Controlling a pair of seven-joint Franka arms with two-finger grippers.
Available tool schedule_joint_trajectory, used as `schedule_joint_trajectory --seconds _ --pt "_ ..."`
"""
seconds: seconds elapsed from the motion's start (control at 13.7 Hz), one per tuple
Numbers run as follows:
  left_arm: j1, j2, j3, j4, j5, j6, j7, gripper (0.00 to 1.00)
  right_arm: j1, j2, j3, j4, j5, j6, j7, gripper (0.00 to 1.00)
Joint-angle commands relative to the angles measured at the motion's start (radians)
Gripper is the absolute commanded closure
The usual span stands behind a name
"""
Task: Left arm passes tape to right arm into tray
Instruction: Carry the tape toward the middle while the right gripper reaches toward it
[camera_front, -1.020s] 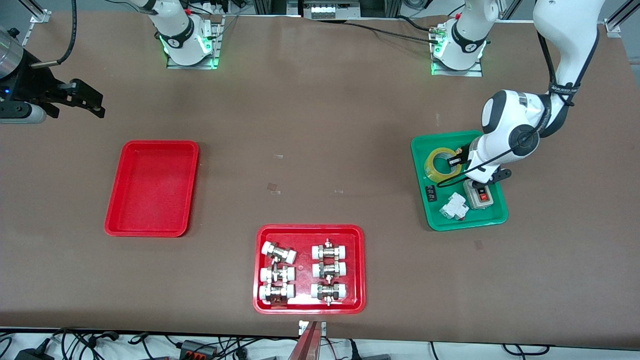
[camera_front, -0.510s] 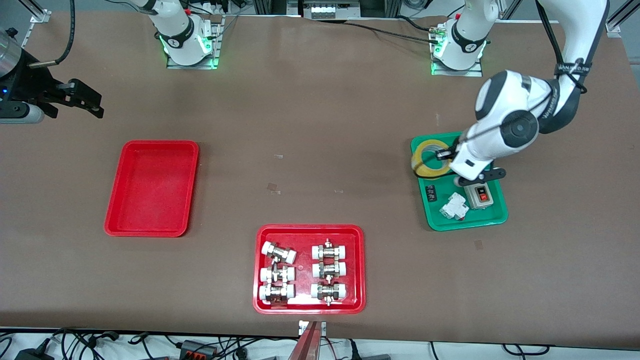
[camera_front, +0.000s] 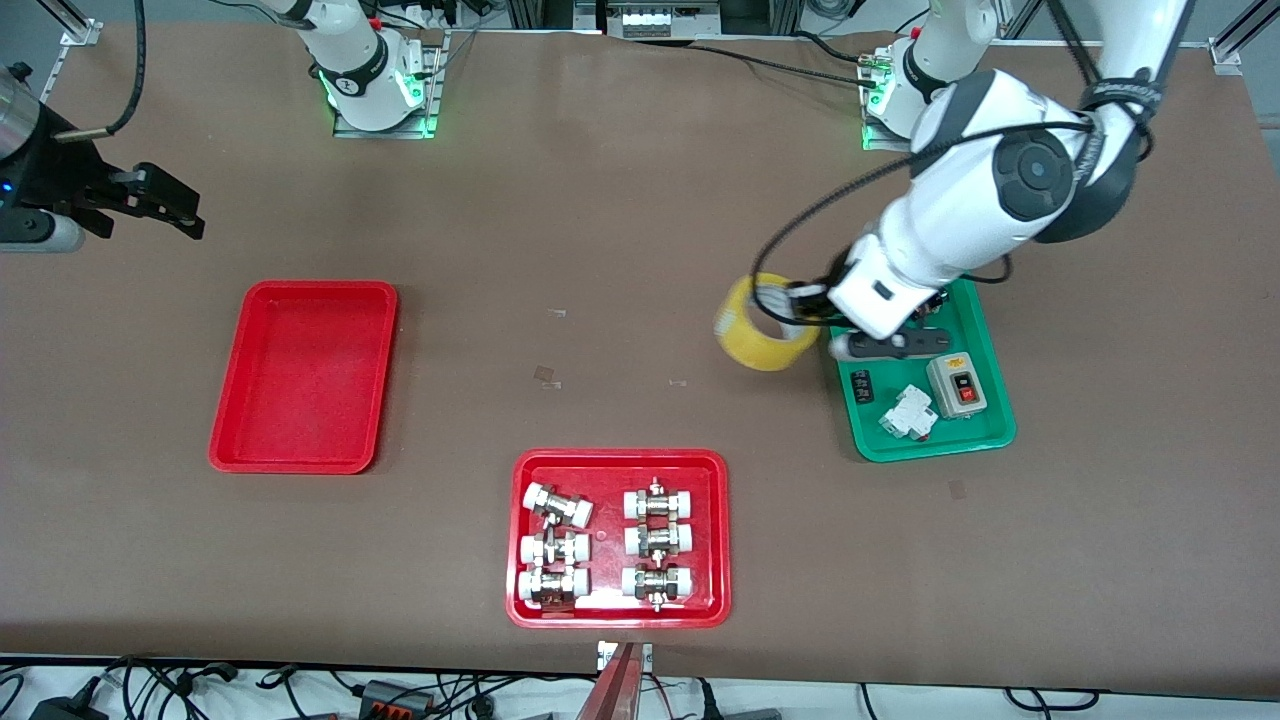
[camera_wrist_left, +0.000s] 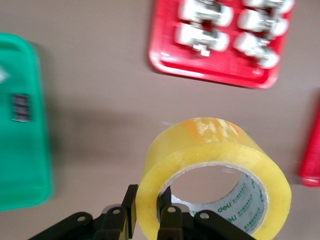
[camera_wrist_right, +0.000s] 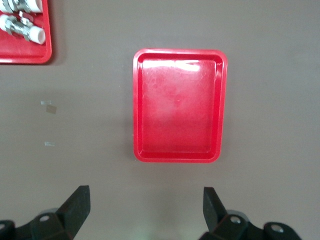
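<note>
Brown table (camera_front: 620, 200): the left gripper (camera_front: 800, 300) pinches the tape (camera_front: 762, 322) aloft beside the green tray (camera_front: 990, 430). Handover and placing in the red tray (camera_front: 305, 460) remain; the right gripper (camera_front: 150, 205) waits, fingers spread.

Right arm (camera_front: 40, 190) cut off at front view's edge. Green tray (camera_front: 990, 435) partly hidden under left arm (camera_front: 960, 220). In left wrist view, fittings (camera_wrist_left: 230, 25) beside green tray blurred, cropped; small black label unreadable.
</note>
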Motion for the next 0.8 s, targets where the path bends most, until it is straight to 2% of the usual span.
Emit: schedule_joint_trajectory --seconds 0.0,0.15,0.22,0.44,0.73 --pt "-0.070 0.168 -0.011 0.135 -0.040 -0.023 -0.183 1.00 0.000 0.037 0.006 0.004 0.061 -0.048 -0.024 0.00" --pt "-0.126 0.201 -0.010 0.161 -0.043 0.039 -0.213 1.00 -0.022 0.060 -0.003 -0.013 0.250 -0.060 -0.091 0.00" --pt "-0.144 0.221 -0.010 0.162 -0.041 0.085 -0.215 1.00 -0.033 0.077 -0.003 -0.016 0.310 -0.058 -0.125 0.00" --pt "-0.213 0.288 -0.010 0.170 -0.043 0.235 -0.358 1.00 -0.034 0.140 -0.003 -0.017 0.481 -0.037 -0.188 0.00" --pt "-0.316 0.356 -0.002 0.207 -0.041 0.476 -0.682 1.00 -0.027 0.270 0.000 -0.017 0.642 0.078 -0.286 0.00"
